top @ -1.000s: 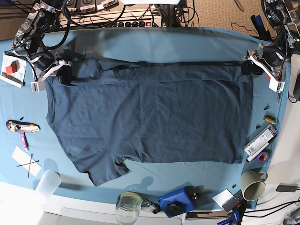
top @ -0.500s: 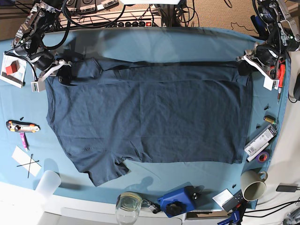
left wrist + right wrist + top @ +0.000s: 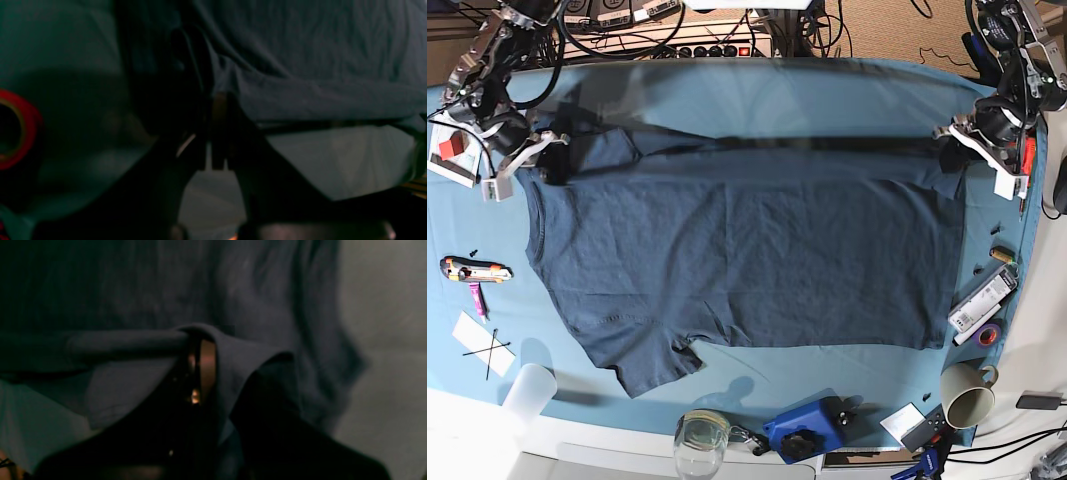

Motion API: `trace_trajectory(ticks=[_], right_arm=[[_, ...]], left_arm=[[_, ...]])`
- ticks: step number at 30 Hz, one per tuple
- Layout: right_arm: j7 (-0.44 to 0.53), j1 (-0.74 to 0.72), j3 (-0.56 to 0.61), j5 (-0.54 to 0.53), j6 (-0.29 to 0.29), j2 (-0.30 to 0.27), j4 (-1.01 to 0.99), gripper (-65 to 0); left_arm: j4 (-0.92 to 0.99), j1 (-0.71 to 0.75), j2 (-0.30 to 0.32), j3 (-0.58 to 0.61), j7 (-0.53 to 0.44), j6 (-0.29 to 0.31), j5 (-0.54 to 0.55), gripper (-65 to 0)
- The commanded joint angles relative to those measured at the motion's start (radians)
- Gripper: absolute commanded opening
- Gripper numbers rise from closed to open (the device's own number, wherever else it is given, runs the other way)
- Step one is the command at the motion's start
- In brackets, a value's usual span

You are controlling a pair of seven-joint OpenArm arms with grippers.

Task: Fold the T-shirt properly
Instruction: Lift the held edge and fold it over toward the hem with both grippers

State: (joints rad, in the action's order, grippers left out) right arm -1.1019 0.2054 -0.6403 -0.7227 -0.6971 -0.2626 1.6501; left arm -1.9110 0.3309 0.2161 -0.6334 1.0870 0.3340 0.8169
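Evidently the fold is at its opening step: both grippers have pinched the far edge of the T-shirt (image 3: pixel 747 250), one at each end, and the edge between them is stretched into a line.

The T-shirt lies spread flat on the teal tablecloth (image 3: pixel 807 95), its body reaching from the grippers toward the near side of the table. The right gripper (image 3: pixel 200 363) is clamped together on a ridge of navy cloth that drapes over its fingers; the left gripper (image 3: pixel 218 110) is closed on the cloth's edge, with the fabric running off to its right.

Next, I judge, both must lift together and carry that edge over the body toward the near hem, keeping it taut so the cloth does not sag or bunch.

Near the left gripper lie a screwdriver (image 3: pixel 983 300) and a roll of tape; by the right gripper, a box cutter (image 3: pixel 472 268).
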Motion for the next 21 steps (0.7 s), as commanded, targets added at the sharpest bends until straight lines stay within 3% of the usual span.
trace_trajectory(ticks=[1,9,16,21], right_arm=[[0.031,-0.009,-0.008,-0.014,-0.001,-0.027,0.017,-65.0],[0.034,-0.064,-0.007,-0.008,-0.001,-0.04,0.012,-65.0],[0.039,-0.164,-0.007,0.005,-0.001,-0.04,-0.131,-65.0],[0.058,-0.225,-0.007,0.035,-0.001,-0.04,-0.179,-65.0]], left_arm=[[-0.019,-0.017,0.012,-0.005,-0.027,0.005,0.013,-65.0],[-0.011,-0.08,0.012,-0.003,-0.116,0.001,-0.083,-65.0],[0.108,-0.152,0.02,0.036,-0.137,0.007,-0.093,-65.0],[0.137,-0.235,0.02,0.085,-0.146,0.004,-0.186,-65.0]])
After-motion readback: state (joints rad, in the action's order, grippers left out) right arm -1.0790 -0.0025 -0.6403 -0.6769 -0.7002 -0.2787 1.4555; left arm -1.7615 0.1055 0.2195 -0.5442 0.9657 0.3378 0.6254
